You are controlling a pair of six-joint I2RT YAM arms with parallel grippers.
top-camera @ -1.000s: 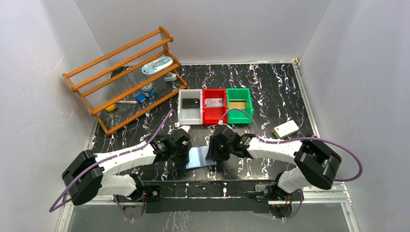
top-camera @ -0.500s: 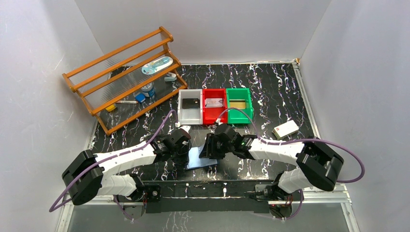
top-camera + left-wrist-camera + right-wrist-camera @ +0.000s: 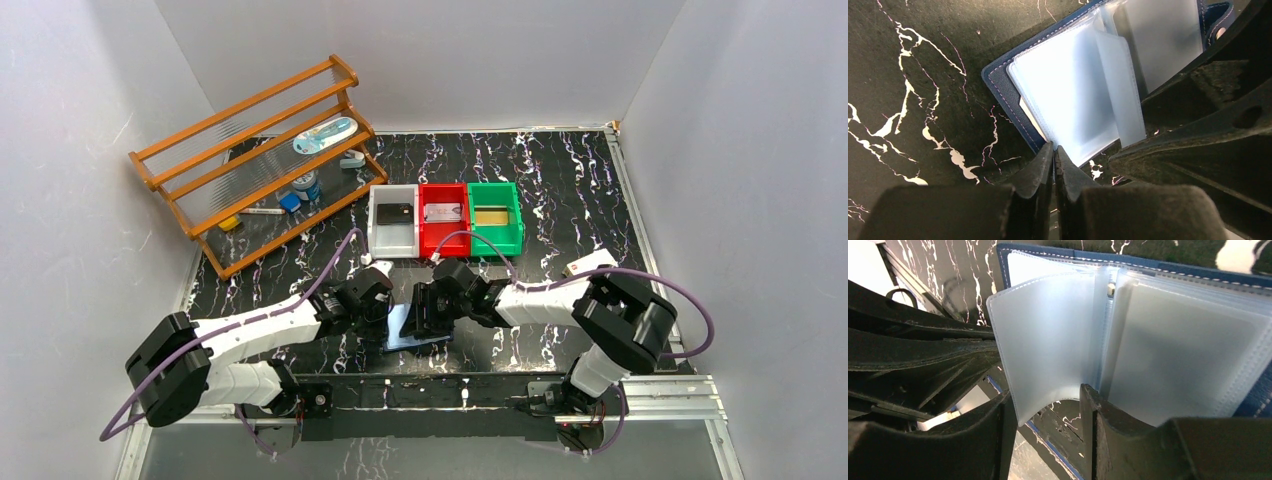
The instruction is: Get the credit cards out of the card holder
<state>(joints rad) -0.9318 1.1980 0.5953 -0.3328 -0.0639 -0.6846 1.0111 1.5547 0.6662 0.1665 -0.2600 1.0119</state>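
- The table (image 3: 560, 170) is carrying three bins in a row beyond the arms: the white bin (image 3: 395, 243), the red bin (image 3: 445, 243) and the green bin (image 3: 497, 240).
- The card holder (image 3: 402, 326) is lying open and flat on the table near its front edge, between the two grippers. Its navy cover is facing down and its clear pocket leaves are facing up.
- The right gripper (image 3: 1045, 412) is standing with its jaws spread, straddling one loose pocket leaf (image 3: 1048, 340) that is lifting off the stack. The jaws are not clamping it.
- The left gripper (image 3: 1054, 150) is sitting at the holder's edge with its fingers pressed together. Nothing is showing between them, and whether they are bearing on the cover cannot be told.
- Three credit cards are lying outside the holder, one per bin: the black card (image 3: 396, 212) in the white bin, the silvery-grey card (image 3: 443, 212) in the red bin and the gold card (image 3: 490, 214) in the green bin.
- A pale sliver (image 3: 1024, 111) is showing beneath the leaves, beside the cover. Whether it is a card cannot be told.
- Judgement: extraction is looking largely complete. The leaves in view are appearing empty, so the remaining work is paging through the rest to confirm that no card is left.
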